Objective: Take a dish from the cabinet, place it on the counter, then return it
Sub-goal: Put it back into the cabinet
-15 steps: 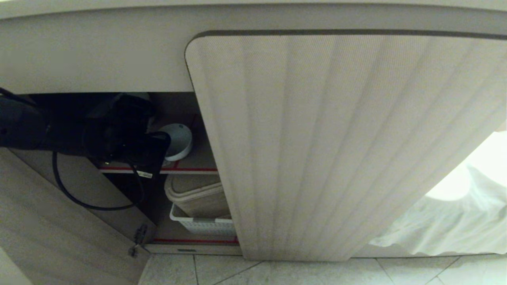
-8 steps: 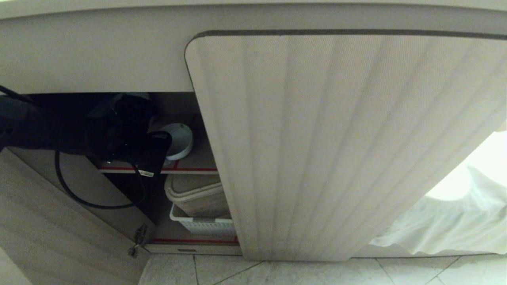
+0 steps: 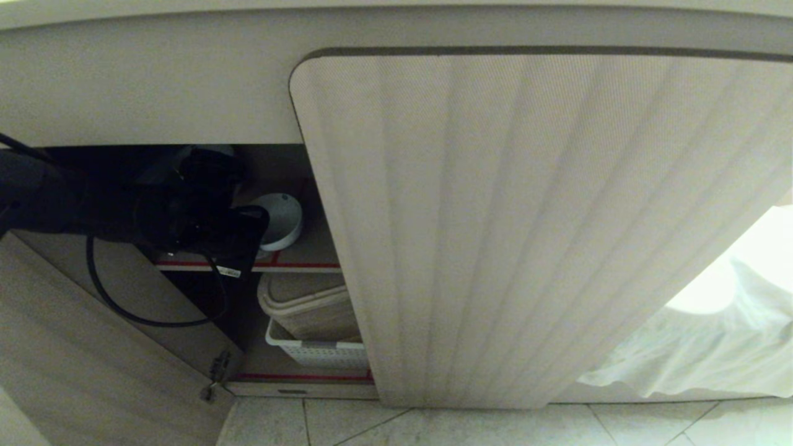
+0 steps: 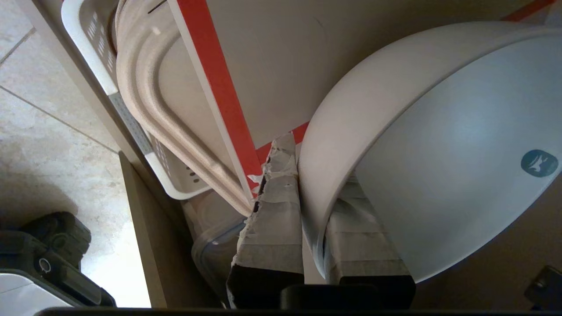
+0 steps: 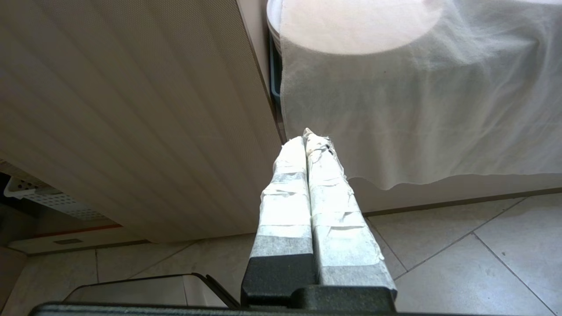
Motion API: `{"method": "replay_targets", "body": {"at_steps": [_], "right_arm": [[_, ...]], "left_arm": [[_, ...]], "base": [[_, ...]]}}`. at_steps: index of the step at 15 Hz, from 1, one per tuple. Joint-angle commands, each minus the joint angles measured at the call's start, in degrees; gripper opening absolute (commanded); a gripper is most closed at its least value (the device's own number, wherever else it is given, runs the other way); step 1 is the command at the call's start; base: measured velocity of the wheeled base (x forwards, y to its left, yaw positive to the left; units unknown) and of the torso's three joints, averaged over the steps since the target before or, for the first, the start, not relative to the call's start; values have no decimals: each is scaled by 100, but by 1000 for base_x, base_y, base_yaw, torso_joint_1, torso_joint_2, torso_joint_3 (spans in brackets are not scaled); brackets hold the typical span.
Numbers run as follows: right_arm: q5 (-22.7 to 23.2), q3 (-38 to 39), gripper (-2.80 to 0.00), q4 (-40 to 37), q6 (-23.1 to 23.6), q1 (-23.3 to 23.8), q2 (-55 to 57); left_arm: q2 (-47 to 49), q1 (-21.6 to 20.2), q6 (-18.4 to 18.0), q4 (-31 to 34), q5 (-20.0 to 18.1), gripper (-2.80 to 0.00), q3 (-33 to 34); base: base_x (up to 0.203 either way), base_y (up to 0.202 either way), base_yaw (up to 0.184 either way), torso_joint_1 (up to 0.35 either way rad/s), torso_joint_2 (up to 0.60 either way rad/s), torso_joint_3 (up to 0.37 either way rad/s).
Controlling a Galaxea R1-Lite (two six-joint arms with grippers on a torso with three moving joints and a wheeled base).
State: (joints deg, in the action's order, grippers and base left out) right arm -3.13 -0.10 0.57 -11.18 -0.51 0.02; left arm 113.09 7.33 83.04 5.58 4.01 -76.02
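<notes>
— Since the closed ribbed door (image 3: 533,229) fills most of what's in front of us, what can you make out of the cabinet (image 3: 148,80) itself?

— Only its left side stands open. Its plain door (image 3: 80,347) is swung out on the left, and inside there's an upper shelf (image 3: 310,263) edged with red tape. On the right, a white cloth (image 3: 700,347) hangs down almost to the tiled floor (image 3: 471,427).

— And lower down, inside?

— A white slotted basket (image 3: 316,354) sits below the shelf, with beige trays (image 3: 303,303) standing on edge in it.

— Where's the robot's left arm?

— It reaches in from the left at shelf height, black, with a cable looping under it. The left tool (image 4: 312,193) is clamped on the rim of the dish (image 4: 443,145), one taped finger (image 4: 274,219) outside the wall and the other (image 4: 360,237) inside the bowl.

— So where is the dish exactly?

— At the upper shelf, near its front edge and toward the right of the opening, tipped well onto its side so the mouth faces partly outward. There's a small teal sticker (image 4: 539,163) inside it. I cannot tell whether it touches the shelf.

— And the right tool (image 5: 309,145)?

— Off to the right, away from the opening, its taped fingers pressed together on nothing, pointing at the seam between the ribbed door and the cloth.
</notes>
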Motion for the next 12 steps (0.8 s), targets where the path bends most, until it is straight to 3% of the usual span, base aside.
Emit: {"method": "replay_targets", "body": {"at_steps": [1,12], "right_arm": [[-3,1,-280,4,-7,-2,-2],[-3,1,-280,4,-7,-2,-2]], "left_arm": [[11,6,45,4,3,-280,0],[55,6,22,4,3,-280,8]], "base": [[0,0,0,0,0,0],[0,0,0,0,0,0]]}}
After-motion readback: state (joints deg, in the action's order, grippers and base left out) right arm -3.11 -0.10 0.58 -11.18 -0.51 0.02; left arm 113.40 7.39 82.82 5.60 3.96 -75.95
